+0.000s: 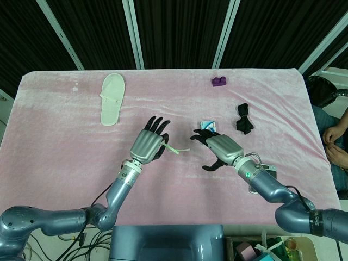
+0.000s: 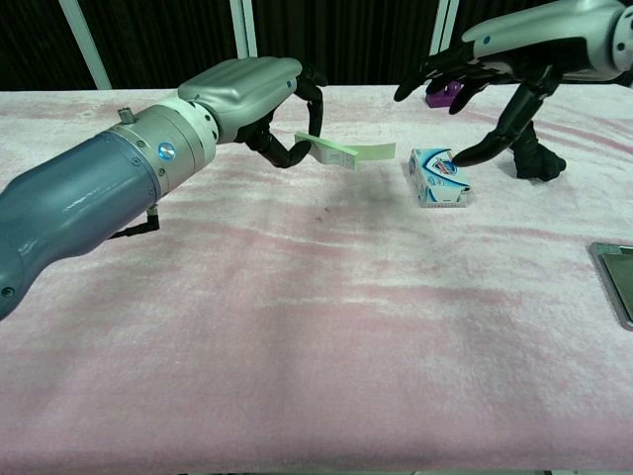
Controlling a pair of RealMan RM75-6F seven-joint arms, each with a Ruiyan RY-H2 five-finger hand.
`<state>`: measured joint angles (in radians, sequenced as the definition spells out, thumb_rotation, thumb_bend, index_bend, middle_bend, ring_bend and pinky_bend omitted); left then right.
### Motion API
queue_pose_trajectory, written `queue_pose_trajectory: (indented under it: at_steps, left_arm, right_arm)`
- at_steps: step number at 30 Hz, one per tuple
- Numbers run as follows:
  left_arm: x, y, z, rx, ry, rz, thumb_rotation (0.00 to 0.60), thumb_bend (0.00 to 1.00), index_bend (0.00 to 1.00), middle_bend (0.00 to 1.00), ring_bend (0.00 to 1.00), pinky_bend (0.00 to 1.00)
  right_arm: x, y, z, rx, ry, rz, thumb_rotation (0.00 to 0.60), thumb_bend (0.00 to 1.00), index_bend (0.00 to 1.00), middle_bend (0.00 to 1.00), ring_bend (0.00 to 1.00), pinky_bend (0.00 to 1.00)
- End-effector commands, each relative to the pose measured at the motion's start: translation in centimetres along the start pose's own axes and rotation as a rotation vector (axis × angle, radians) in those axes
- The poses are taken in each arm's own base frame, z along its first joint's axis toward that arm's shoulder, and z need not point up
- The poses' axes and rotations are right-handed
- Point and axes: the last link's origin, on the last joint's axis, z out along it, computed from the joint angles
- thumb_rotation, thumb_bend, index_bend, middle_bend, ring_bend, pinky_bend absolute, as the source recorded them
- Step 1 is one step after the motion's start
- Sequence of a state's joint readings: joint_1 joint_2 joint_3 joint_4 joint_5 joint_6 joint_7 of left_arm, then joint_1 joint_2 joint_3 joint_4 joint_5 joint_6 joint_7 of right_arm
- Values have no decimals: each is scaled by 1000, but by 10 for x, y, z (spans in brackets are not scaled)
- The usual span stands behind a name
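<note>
Left hand (image 2: pixel 262 99) pinching pale green strip (image 2: pixel 341 151) by one end, lifted over table (image 2: pixel 297 327). Right hand (image 2: pixel 499 59) released, fingers spread, just beyond. Thin hold: strip may slip or twist. Small box (image 2: pixel 439 176) underneath could get knocked.

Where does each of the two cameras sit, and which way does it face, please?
Head view: high above the near edge, looking down on the pink table; shows both arms, left hand and right hand.
Chest view: low at the near edge, looking across the table; shows the left forearm and both hands.
Shared: the green strip held in the left hand's fingers, blue packet, white slipper, purple block, black cloth.
</note>
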<state>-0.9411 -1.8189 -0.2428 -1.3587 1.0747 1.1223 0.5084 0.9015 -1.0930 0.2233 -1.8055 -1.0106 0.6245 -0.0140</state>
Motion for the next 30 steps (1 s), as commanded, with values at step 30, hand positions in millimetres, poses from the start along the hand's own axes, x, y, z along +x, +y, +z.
queue_pose_trajectory:
  at_steps: [30]
  left_arm:
    - [-3,3,-7,-27,7,-2,600,497,574,111,0,0]
  right_arm:
    - [-22,-22,45,-33,28,22,600,276,452,0,0,128]
